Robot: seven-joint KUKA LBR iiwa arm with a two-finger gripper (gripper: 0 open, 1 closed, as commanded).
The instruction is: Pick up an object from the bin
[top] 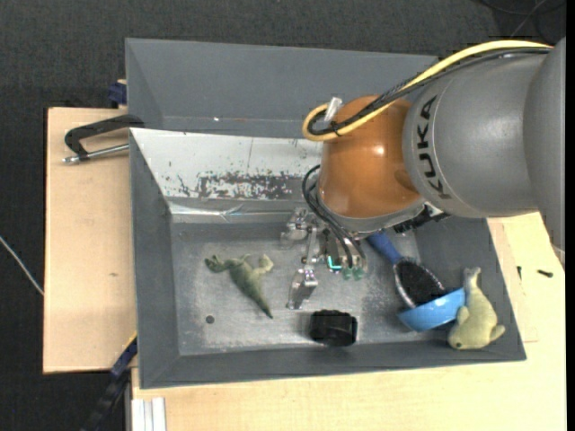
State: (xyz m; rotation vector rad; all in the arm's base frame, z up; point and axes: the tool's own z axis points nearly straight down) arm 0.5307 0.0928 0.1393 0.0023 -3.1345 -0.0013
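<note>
My gripper (324,277) hangs below the orange wrist cover over the middle of the bin floor. It is open, with one metal fingertip (304,293) low near the floor and nothing between the fingers. A green toy dinosaur (243,275) lies to its left, a short gap away. A small black rounded object (333,327) sits just below it, near the front wall. To the right lies a blue brush (419,294) with black bristles, its handle running up under the arm.
A pale yellow plush toy (473,317) leans in the front right corner beside the brush. The arm and orange cover hide the back right part of the bin. Bare floor lies at the left, around the dinosaur.
</note>
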